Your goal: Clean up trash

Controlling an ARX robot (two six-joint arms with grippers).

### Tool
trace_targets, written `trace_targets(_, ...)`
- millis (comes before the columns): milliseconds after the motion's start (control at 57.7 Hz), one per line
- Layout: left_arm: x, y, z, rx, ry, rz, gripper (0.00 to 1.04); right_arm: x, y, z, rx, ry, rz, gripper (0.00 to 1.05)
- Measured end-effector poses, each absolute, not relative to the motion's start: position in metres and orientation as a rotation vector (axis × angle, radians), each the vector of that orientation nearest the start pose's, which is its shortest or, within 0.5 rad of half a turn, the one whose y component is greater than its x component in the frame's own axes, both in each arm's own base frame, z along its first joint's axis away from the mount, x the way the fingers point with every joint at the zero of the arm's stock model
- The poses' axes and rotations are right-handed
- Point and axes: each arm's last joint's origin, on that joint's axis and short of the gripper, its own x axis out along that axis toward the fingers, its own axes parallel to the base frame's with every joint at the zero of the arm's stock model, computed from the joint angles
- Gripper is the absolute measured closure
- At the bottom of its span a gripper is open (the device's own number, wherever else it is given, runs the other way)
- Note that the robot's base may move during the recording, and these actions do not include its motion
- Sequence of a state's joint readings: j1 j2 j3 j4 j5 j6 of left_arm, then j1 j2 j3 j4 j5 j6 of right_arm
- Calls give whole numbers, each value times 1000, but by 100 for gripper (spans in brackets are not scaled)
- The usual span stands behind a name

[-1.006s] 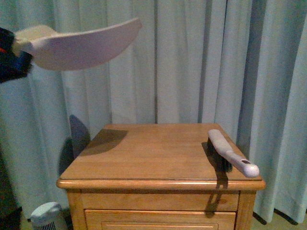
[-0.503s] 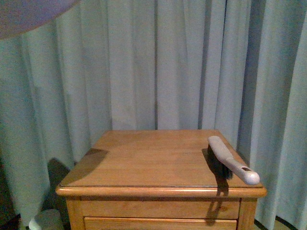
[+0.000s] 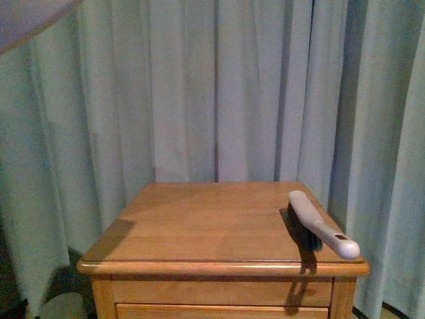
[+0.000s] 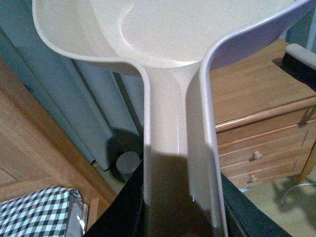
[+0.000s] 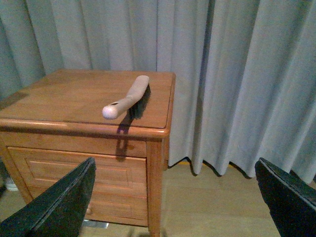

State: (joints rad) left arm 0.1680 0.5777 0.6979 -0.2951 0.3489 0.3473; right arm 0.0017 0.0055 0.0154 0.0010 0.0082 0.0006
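Note:
My left gripper (image 4: 180, 217) is shut on the handle of the beige dustpan (image 4: 168, 44), held high and off to the left of the wooden nightstand; only the pan's edge (image 3: 26, 20) shows at the top left of the front view. The pan's inside shows no trash. My right gripper (image 5: 175, 197) is open and empty, held above the level of the nightstand's top, to the right of the nightstand (image 5: 74, 101). The white tissue wad is not in view in any frame.
A beige hand brush (image 3: 322, 222) lies on the nightstand's (image 3: 199, 226) right edge, handle toward the front; it also shows in the right wrist view (image 5: 126, 96). Grey curtains (image 3: 219, 86) hang behind. A checked pillow (image 4: 34, 212) and a small round bin (image 4: 127, 163) lie left of the nightstand.
The dustpan has risen up and to the left, almost out of the front view. Its shadow on the nightstand's left side has shrunk. The brush has not moved.

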Motion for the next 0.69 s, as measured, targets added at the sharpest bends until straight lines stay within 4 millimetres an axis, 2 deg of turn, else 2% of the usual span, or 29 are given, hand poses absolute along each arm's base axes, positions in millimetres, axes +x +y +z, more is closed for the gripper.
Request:
trace_targets(104,128,12,320,301,136,-208,78,102,3,174,-30,-39,-287,7)
trace_targets(156,128,12,320,301,136,-208,78,106,1,171,-44,52,-431,7)
trace_targets(208,128,12,320,301,136,-208,78,111,0,173,-43,119,-491,7)
trace_targets(295,128,12,320,301,136,-208,78,127,2,189,-3,182,-444,7)
trace_targets(399,128,12,320,301,136,-210,78,162,7,236,79,236,-357,7)
trace_targets(538,128,12,320,301,136,-211,78,213,14,282,138,344,-263,7)
trace_targets(607,128,12,320,301,136,-211,78,241,17,297,163,393,-247,7)
trace_targets(694,128,12,320,301,136,-210,78,272,21,302,190,478,-244,7)
